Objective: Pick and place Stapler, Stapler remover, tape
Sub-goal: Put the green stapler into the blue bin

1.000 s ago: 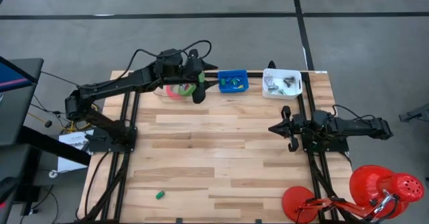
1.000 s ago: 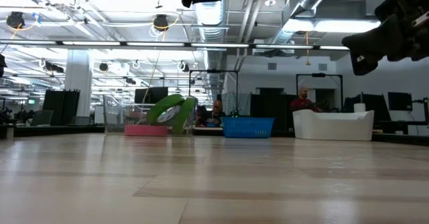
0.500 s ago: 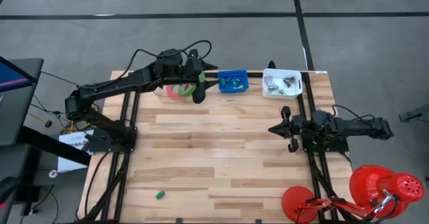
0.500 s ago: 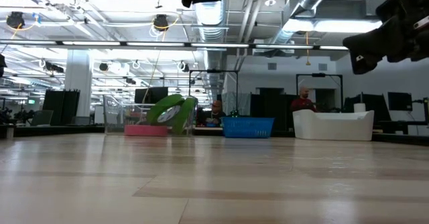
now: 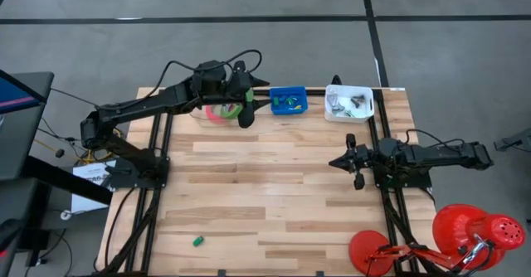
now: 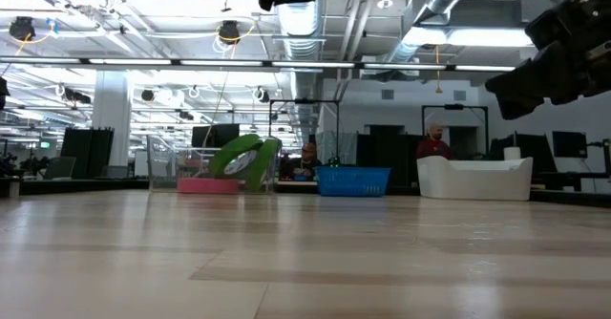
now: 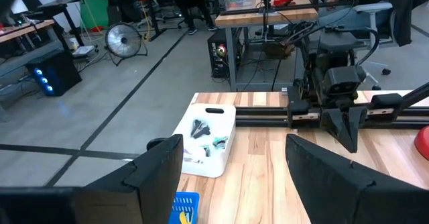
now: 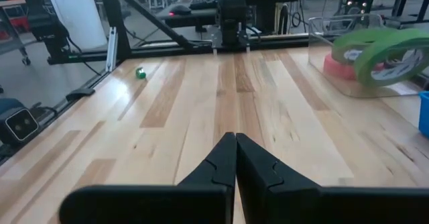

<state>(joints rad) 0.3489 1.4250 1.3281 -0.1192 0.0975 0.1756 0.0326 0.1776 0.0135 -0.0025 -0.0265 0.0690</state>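
Since the earlier frame, only the right gripper [image 5: 338,162] has shifted, slightly toward nine o'clock over the table [image 5: 274,202]; everything else is unchanged. Its fingers are pressed together with nothing between them, and it hangs above bare wood at about three o'clock on the table. The left gripper [image 5: 246,116] is held with its fingers apart and empty, poised over the clear bin [image 5: 199,111] at eleven o'clock. Inside that bin the tape is seen: a pink-red roll [image 6: 207,185] lying flat and two green rolls [image 6: 241,159] leaning on edge. A blue basket [image 5: 288,100] and a white tray [image 5: 348,103] stand along the twelve-o'clock edge. A small green piece [image 5: 198,241] lies near seven o'clock.
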